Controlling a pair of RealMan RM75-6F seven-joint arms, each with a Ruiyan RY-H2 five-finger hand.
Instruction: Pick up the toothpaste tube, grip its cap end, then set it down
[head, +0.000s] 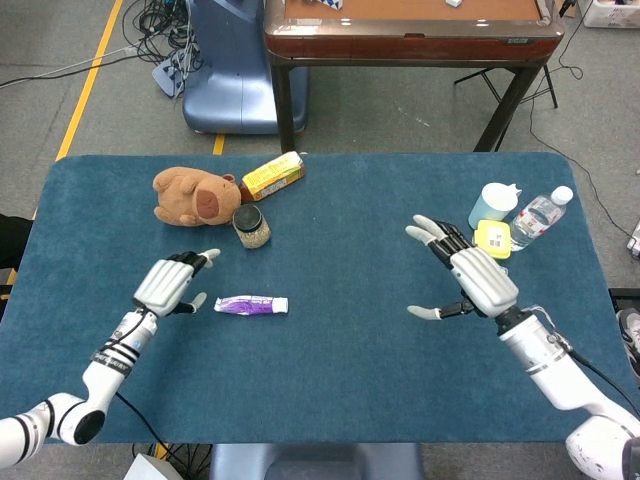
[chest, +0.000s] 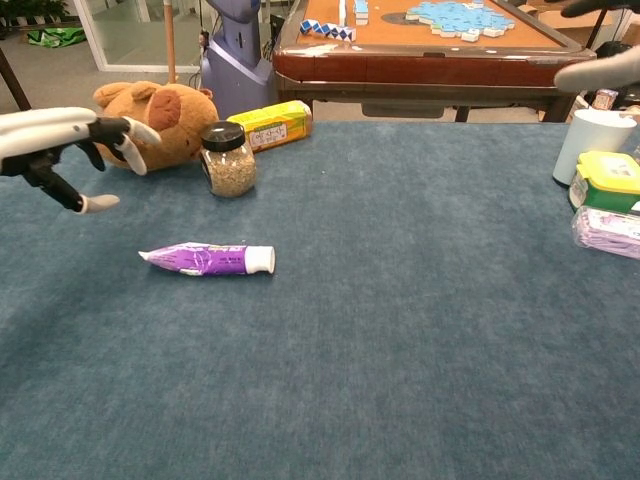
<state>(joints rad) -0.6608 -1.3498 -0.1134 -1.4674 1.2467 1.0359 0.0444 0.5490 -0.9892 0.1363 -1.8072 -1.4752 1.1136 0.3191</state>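
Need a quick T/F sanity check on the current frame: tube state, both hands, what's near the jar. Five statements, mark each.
1. The purple toothpaste tube with the white cap lies flat on the blue table cloth. True.
2. The left hand grips the tube. False: it is off the tube, fingers apart, holding nothing.
3. The tube's cap points toward the robot's right side. True.
4. The right hand holds the clear water bottle. False: it is open above the table, apart from the bottle.
5. The glass jar with the black lid stands on top of the brown plush toy. False: it stands upright on the cloth beside the toy.
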